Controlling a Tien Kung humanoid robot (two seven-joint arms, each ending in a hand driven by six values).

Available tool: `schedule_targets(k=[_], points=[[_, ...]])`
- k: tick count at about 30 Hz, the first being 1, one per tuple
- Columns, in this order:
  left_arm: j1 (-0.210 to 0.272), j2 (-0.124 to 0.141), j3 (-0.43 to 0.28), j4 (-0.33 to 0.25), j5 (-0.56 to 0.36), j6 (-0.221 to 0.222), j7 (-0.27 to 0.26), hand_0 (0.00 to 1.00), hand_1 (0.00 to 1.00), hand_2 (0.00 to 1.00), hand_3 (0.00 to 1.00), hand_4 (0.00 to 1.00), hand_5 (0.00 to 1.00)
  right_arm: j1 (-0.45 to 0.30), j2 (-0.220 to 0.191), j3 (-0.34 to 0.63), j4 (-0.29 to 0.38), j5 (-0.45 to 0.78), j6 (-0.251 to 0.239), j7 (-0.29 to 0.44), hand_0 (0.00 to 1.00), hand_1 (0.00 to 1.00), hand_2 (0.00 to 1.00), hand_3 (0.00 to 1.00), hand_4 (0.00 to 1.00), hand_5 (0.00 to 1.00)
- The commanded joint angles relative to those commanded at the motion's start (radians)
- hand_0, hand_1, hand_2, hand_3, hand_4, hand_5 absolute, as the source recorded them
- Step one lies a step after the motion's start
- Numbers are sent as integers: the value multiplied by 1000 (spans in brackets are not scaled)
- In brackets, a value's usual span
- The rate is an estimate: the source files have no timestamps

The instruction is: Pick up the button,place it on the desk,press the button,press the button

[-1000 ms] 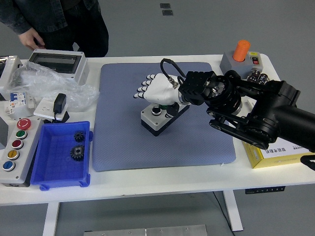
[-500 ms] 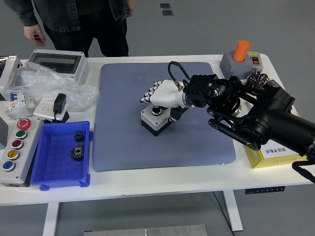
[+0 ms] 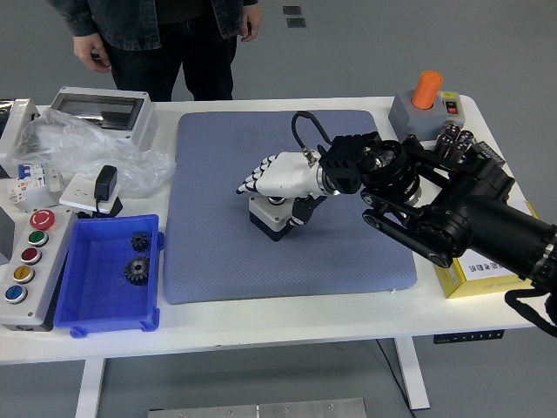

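The button box [image 3: 272,219], a pale grey box on a black base with a black button on top, sits near the middle of the blue mat [image 3: 218,252]. My right hand [image 3: 270,179] is white and comes in from the right on a black arm [image 3: 435,209]. It lies palm down over the box's top, hiding most of the button. The fingers [image 3: 251,181] stretch flat to the left past the box and grasp nothing. The thumb hangs by the box's right side. The left arm is out of sight.
A blue bin [image 3: 87,296] holding two gears and a coloured push-button panel [image 3: 26,261] stand at the left. Behind them are a plastic bag, an adapter [image 3: 104,185] and a grey enclosure [image 3: 100,111]. An orange-knobbed box [image 3: 425,97] and a yellow carton [image 3: 479,272] stand right. A person [image 3: 165,39] stands beyond the table.
My right hand has come down onto the box top, and the box has stayed in place. The person at the far side has stepped to the right.
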Motion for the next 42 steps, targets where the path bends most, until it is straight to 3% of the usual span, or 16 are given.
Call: schedule_targets(k=[1, 2, 19, 20, 25, 26, 31, 32, 37, 38, 42], points=[[0, 1, 2, 0, -2, 0, -1, 584, 620, 603, 615, 648, 440, -3, 1, 2, -5, 0, 1, 3, 998, 998, 998, 998, 779, 2], [0, 2, 5, 0, -4, 0, -1, 584, 619, 602, 614, 634, 432, -5, 2, 4, -10, 0, 1, 5, 998, 998, 998, 823, 769, 2], [-10, 8, 15, 0, -6, -2, -9, 582, 619, 601, 612, 615, 425, -19, 34, 50, -94, 0, -4, 44, 998, 998, 998, 849, 751, 2], [-10, 8, 15, 0, -7, -2, -10, 583, 619, 600, 612, 608, 424, -20, 35, 52, -97, 0, -4, 46, 998, 998, 971, 801, 720, 2], [-9, 7, 10, -1, -3, -2, -11, 583, 619, 600, 612, 608, 424, -22, 37, 57, -101, 0, -17, 53, 998, 998, 971, 801, 720, 2], [-9, 6, 9, -1, -3, -3, -11, 582, 620, 601, 612, 605, 427, -22, 37, 57, -100, 0, -20, 55, 946, 841, 805, 675, 615, 2], [-11, 5, -7, -1, 12, -4, -13, 582, 620, 601, 612, 605, 427, -20, 35, 58, -89, 0, -20, 61, 946, 841, 805, 675, 615, 2], [-11, 5, -10, -2, 15, -4, -13, 582, 620, 601, 612, 601, 428, -19, 35, 58, -86, 0, -18, 61, 847, 737, 697, 641, 578, 2], [-14, 5, -15, -2, 19, -5, -13, 582, 620, 601, 612, 601, 428, -21, 35, 56, -82, 0, -9, 56, 847, 737, 697, 641, 578, 2], [-14, 5, -16, -2, 20, -5, -13, 583, 620, 601, 611, 597, 426, -21, 36, 55, -82, 0, -9, 55, 619, 621, 657, 581, 496, 2], [-15, 5, -18, -2, 21, -5, -14, 583, 620, 601, 611, 597, 426, -21, 36, 49, -81, 0, -11, 49, 619, 621, 657, 581, 496, 2]])
